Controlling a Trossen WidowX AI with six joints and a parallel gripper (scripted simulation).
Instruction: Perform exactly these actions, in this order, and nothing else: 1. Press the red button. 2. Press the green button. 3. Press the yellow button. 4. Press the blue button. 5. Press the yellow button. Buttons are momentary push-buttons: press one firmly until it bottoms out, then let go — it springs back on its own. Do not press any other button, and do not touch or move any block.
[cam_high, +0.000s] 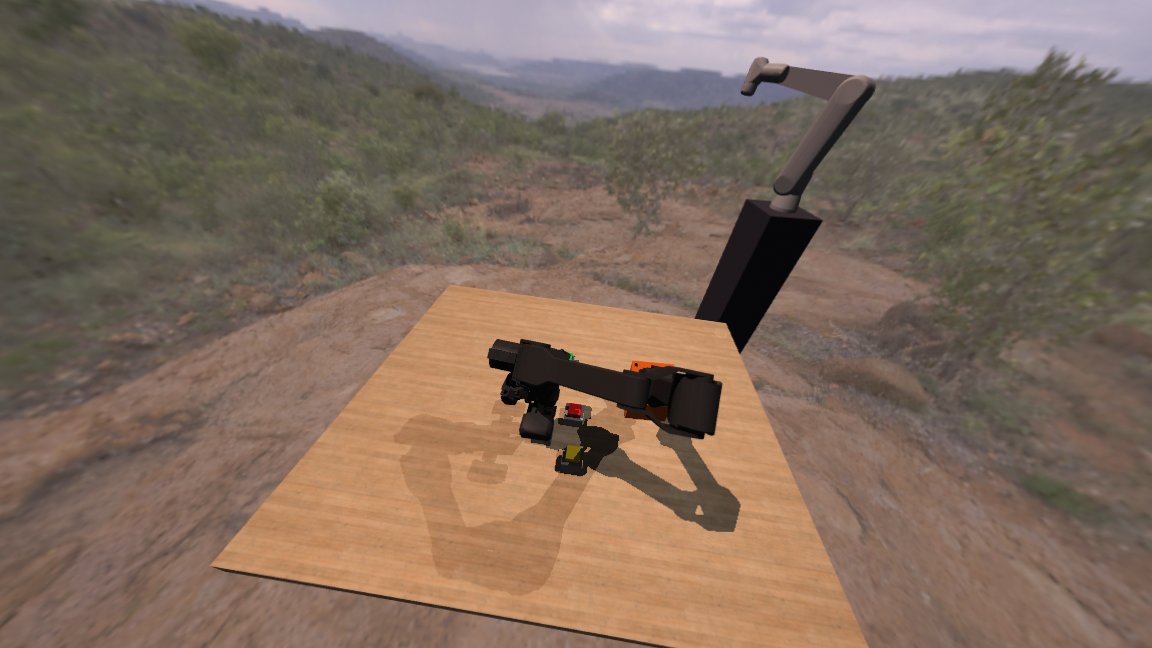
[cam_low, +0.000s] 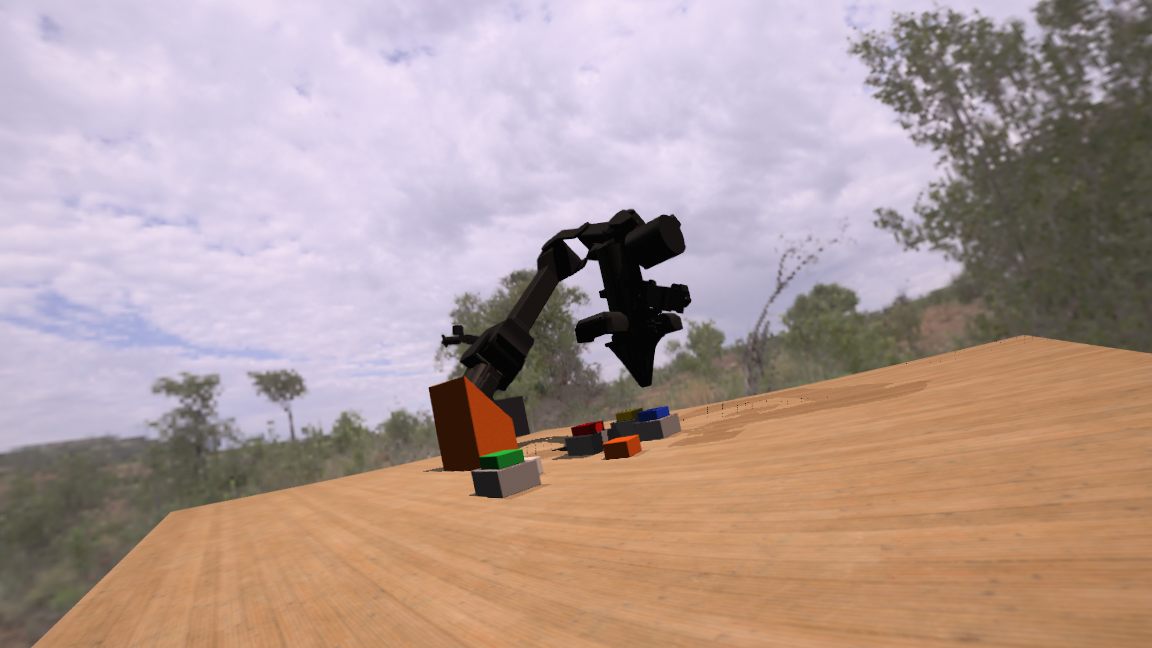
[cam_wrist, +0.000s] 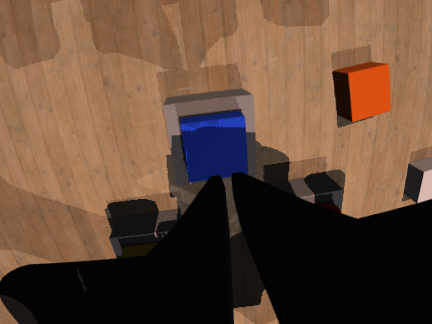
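Note:
My gripper (cam_low: 644, 382) (cam_wrist: 226, 185) is shut and empty, fingertips pointing down. It hangs a little above the blue button (cam_low: 653, 413) (cam_wrist: 215, 150); its tips overlap the button's near edge in the wrist view. The arm hides the blue button in the top view. The yellow button (cam_high: 572, 453) (cam_low: 628, 414) (cam_wrist: 137, 250) is partly behind the left finger in the wrist view. The red button (cam_high: 574, 410) (cam_low: 587, 428) (cam_wrist: 329, 206) is mostly behind the right finger there. The green button (cam_low: 501, 459) stands apart at the front left of the exterior view, mostly hidden in the top view.
An orange block (cam_low: 621, 448) (cam_wrist: 370, 92) lies near the blue and red buttons. A pale block (cam_wrist: 422, 181) shows at the wrist view's right edge, and behind the green button in the exterior view. A large orange wedge (cam_low: 485, 427) stands near my arm's base. Another arm (cam_high: 821, 132) stands beyond the table.

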